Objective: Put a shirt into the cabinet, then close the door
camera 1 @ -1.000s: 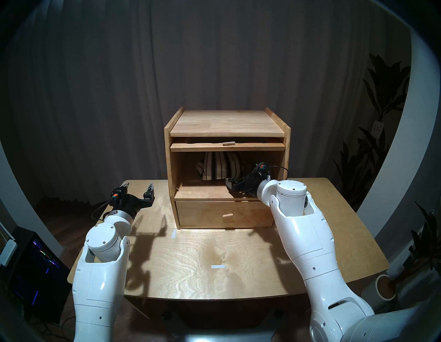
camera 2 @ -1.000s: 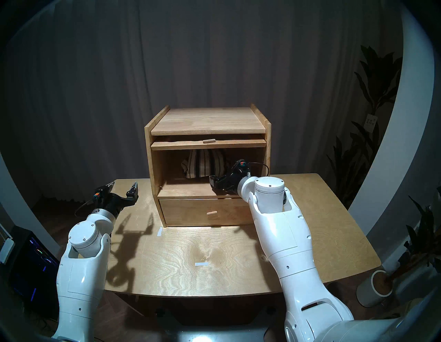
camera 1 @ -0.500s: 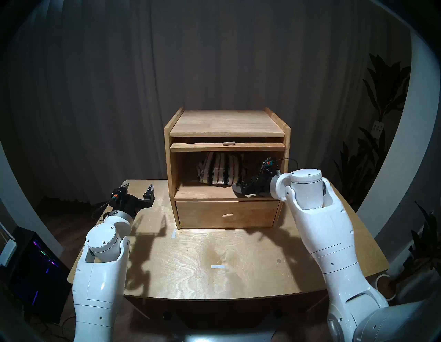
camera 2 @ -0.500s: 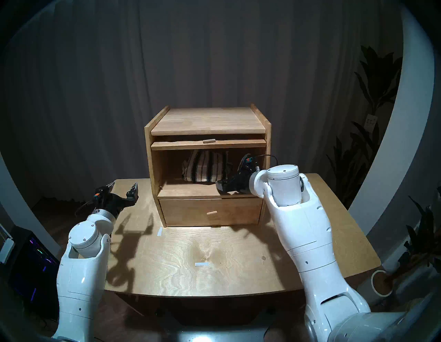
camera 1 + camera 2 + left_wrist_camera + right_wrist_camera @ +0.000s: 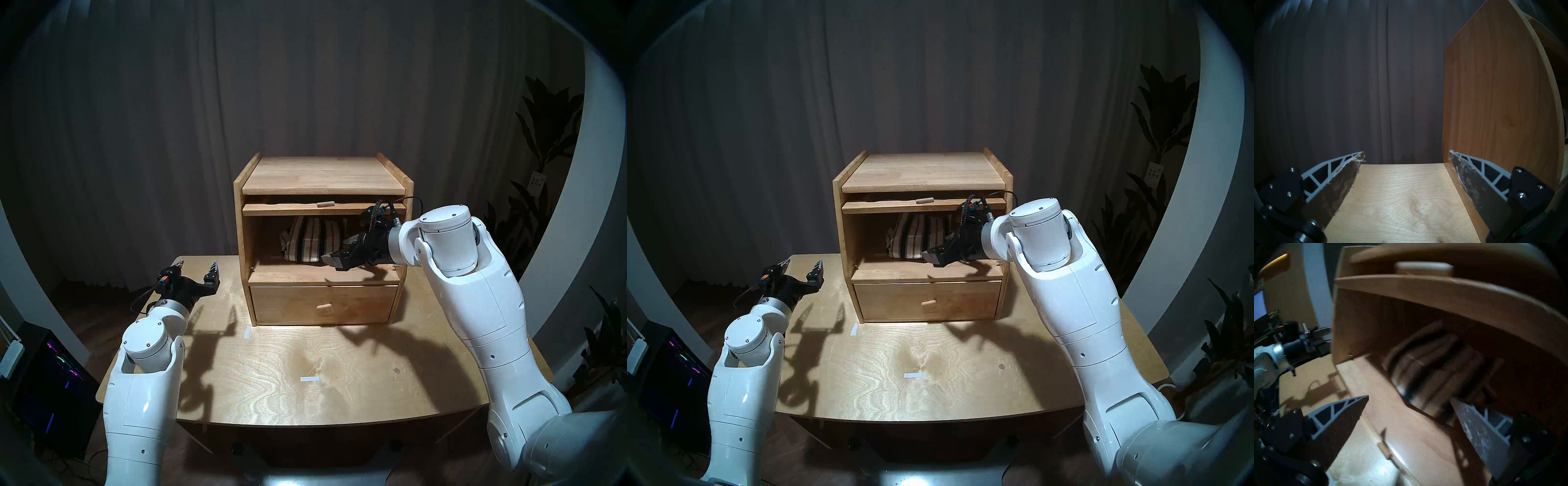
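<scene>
The light-wood cabinet (image 5: 319, 176) stands at the back of the table, its large compartment open. The door (image 5: 322, 209) lies flat, pushed in under the top, and its peg handle (image 5: 325, 204) shows. The striped cream and navy shirt (image 5: 310, 242) lies bundled inside the compartment. My right gripper (image 5: 339, 251) is open and empty at the compartment's front right, just clear of the shirt. In the blurred right wrist view the shirt (image 5: 1432, 375) lies beyond the open fingers (image 5: 1349, 412). My left gripper (image 5: 197, 266) is open and empty, left of the cabinet (image 5: 1491, 101).
The drawer (image 5: 322, 305) below the compartment is shut, with a peg knob (image 5: 323, 306). Two white tape marks (image 5: 309, 379) lie on the wooden table (image 5: 271, 390). A dark curtain hangs behind. Plants stand at the right, and a lit computer case (image 5: 51, 383) at the left.
My right gripper has drawn back from deep beside the shirt to the compartment's front and risen, while its arm swung right. The shirt stays inside, slightly settled. The left arm has not moved.
</scene>
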Tool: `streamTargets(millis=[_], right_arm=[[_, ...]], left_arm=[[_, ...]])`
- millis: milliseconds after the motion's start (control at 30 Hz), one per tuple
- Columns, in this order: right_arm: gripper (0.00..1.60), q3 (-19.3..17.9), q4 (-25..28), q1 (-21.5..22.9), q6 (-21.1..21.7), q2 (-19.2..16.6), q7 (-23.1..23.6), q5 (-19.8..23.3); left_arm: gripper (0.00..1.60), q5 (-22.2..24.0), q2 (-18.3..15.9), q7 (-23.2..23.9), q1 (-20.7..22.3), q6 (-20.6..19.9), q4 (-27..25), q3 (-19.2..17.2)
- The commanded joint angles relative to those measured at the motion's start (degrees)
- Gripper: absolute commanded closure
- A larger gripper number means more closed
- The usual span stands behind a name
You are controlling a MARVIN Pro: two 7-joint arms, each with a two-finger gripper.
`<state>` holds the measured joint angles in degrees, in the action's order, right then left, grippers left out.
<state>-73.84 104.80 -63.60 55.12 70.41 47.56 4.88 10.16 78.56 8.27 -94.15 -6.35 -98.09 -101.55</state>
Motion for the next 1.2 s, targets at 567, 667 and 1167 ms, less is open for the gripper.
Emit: streamTargets(millis=[567,667,1167], right_arm=[[0.0,-11.5,20.6,6.1,-4.4,1.5,3.7,11.7],[0.0,-13.4,23.5,7.2,-5.9,1.4,2.0,10.4],[0.0,-30.1,26.7,-4.0,-5.1,-6.7,-11.0,-4.4]], left_arm=[[0.0,0.0,-0.1,0.1,0.8,0.4,-1.2,0.2],[0.0,0.0,-0.1,0.1,0.8,0.4,-1.3,0.2],[0.0,0.2,-0.3,0.3,1.1,1.2,-2.4,0.0]])
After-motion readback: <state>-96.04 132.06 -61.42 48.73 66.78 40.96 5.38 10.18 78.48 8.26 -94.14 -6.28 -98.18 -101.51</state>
